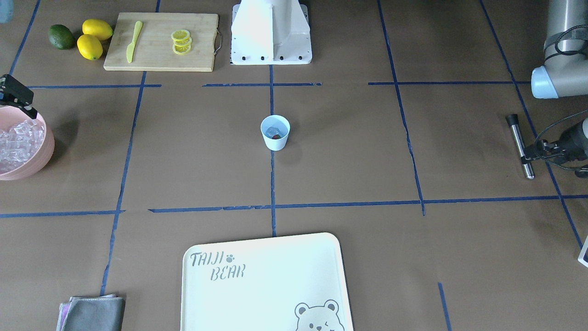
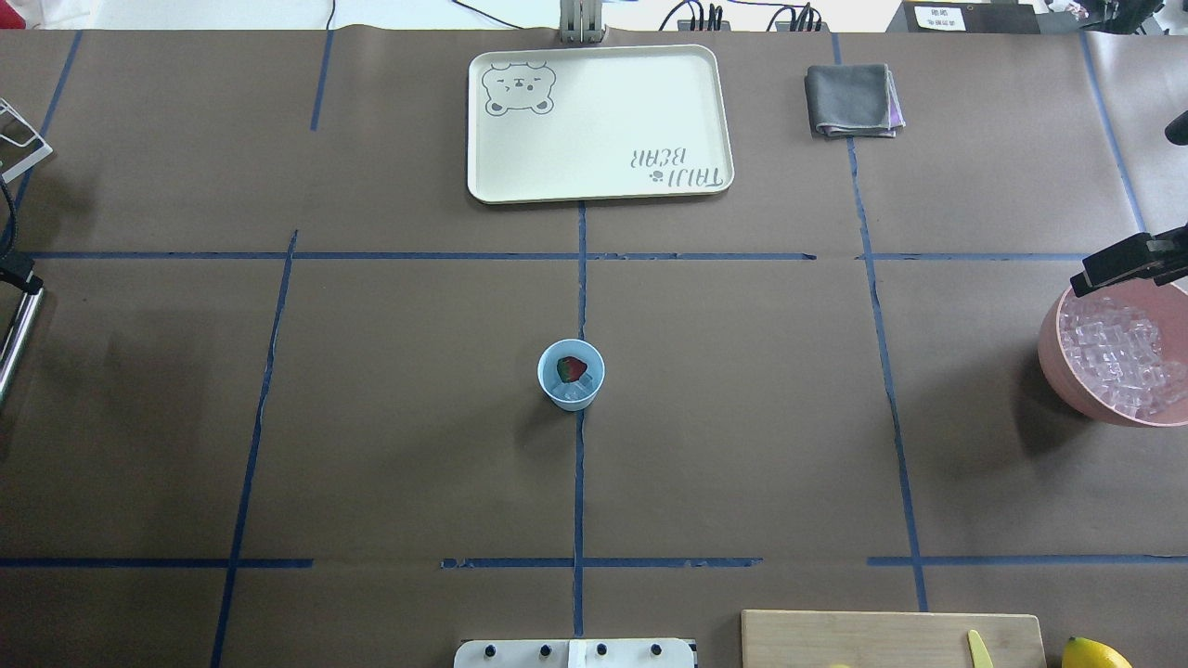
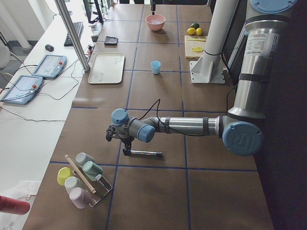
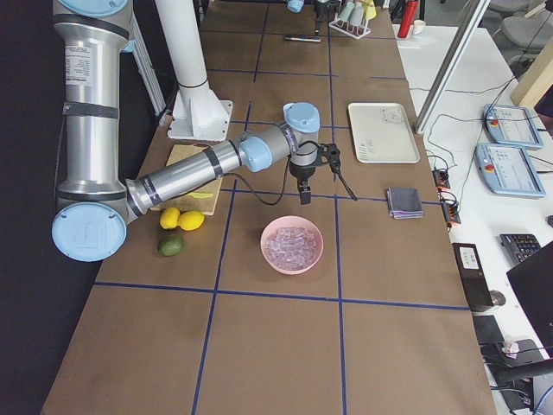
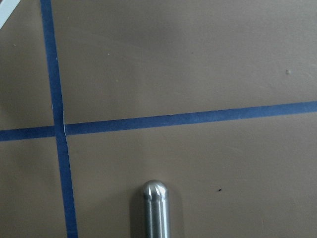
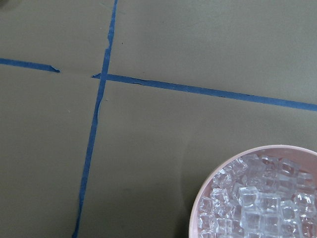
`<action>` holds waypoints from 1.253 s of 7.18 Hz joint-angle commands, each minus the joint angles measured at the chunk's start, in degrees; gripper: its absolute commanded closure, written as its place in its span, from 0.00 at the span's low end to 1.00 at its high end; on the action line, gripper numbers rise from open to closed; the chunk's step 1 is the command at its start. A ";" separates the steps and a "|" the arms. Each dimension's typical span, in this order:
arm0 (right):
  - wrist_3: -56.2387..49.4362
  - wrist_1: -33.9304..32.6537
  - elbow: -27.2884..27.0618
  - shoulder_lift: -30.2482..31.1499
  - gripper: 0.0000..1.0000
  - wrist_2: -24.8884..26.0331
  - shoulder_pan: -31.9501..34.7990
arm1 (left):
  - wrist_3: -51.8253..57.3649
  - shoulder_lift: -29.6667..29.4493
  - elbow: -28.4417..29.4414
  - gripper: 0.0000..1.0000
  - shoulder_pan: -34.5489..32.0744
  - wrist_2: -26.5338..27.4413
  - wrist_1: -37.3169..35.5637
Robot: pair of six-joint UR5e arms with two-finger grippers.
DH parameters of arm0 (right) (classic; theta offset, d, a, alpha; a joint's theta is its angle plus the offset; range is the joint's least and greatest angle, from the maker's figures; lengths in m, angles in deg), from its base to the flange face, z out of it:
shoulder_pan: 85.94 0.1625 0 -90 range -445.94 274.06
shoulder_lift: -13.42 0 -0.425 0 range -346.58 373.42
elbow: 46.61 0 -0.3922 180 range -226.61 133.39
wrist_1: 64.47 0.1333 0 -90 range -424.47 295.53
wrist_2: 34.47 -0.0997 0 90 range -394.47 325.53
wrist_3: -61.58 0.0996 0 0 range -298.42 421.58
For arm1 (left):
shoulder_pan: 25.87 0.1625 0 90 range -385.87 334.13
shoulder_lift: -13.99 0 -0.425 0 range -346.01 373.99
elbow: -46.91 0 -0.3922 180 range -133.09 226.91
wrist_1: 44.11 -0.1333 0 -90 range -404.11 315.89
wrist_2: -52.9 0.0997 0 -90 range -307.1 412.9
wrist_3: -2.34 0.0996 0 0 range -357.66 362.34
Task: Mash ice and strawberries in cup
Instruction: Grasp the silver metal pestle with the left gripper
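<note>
One cup (image 1: pixel 275 138), light, tippy, well apart from both grippers; ice (image 2: pixel 577 393) slippery, strawberry (image 2: pixel 572 369) soft. Hold its wall. Left gripper (image 1: pixel 528 158) at steel rod (image 1: pixel 517 135), right gripper (image 2: pixel 1086 276): closure untellable.

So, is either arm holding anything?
Left fingers are at the metal rod near its rounded end; whether they grip it cannot be told. Right fingers appear empty.

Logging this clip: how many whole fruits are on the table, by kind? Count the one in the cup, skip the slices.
Lemons: 2
Avocado: 1
Strawberry, in the cup: 1
Total: 4
</note>
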 commanded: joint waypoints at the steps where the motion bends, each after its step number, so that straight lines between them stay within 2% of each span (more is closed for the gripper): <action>1: 0.00 0.13 -0.13 -0.08 0.01 -0.03 0.00 | 0.13 -0.28 0.65 0.01 0.30 -0.53 -3.74; 4: 0.00 0.21 -0.48 0.00 0.01 -0.11 0.00 | 0.30 -0.71 4.42 0.01 0.75 -0.79 -3.30; 9: 0.00 0.21 -0.22 0.00 0.01 -0.12 0.00 | -0.05 -0.71 4.61 0.01 3.82 -3.07 -3.21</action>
